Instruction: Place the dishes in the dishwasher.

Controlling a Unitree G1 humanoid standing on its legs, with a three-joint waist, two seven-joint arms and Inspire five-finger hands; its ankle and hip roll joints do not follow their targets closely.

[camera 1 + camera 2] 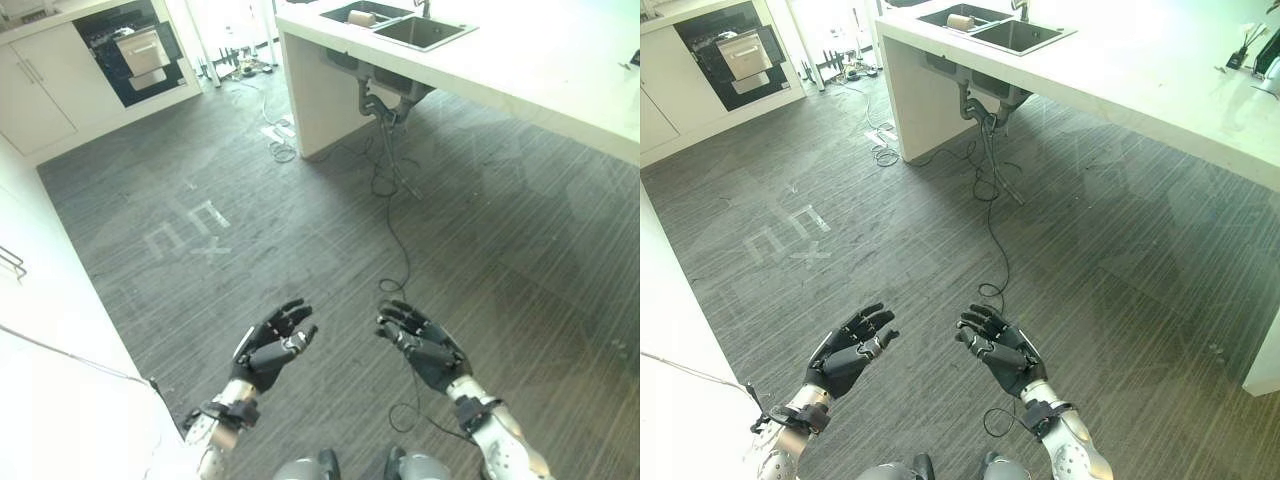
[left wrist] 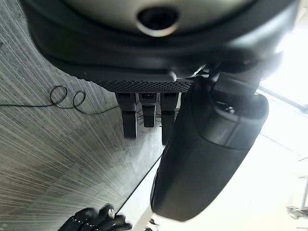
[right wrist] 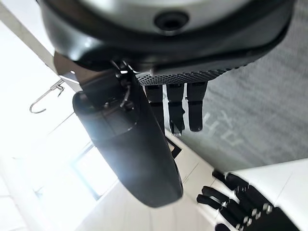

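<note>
Left hand: the left hand [image 1: 268, 350] hung over the grey striped floor [image 1: 300, 230], palm turned inward, fingers loosely bent and relaxed, empty.
Right hand: the right hand [image 1: 425, 345] hung level with the left one, a gap of bare floor between them, fingers loosely spread and slightly bent, holding nothing.
Wrist check: left wrist view showed the left fingers [image 2: 144, 108] extended past the thumb, nothing between them; right wrist view showed the same for the right fingers [image 3: 175, 106].
Dishwasher: the open dishwasher [image 1: 130, 50] sat in the white cabinet run [image 1: 40, 85] at far left, dark inside, with a light rack or tray [image 1: 142, 52] in the opening; well apart from both hands.
Dishes: one pale object [image 1: 960, 21] lay in the left basin of the double sink [image 1: 400, 25]; too small to tell what kind of dish it was.
Counter: the white counter [image 1: 540, 60] carried the sink and ran along the far right side.
Floor marks: pale tape marks [image 1: 190, 230] lay on the floor between the hands and the dishwasher.
Cables: loose cables [image 1: 385, 170] trailed from under the sink across the floor.
</note>
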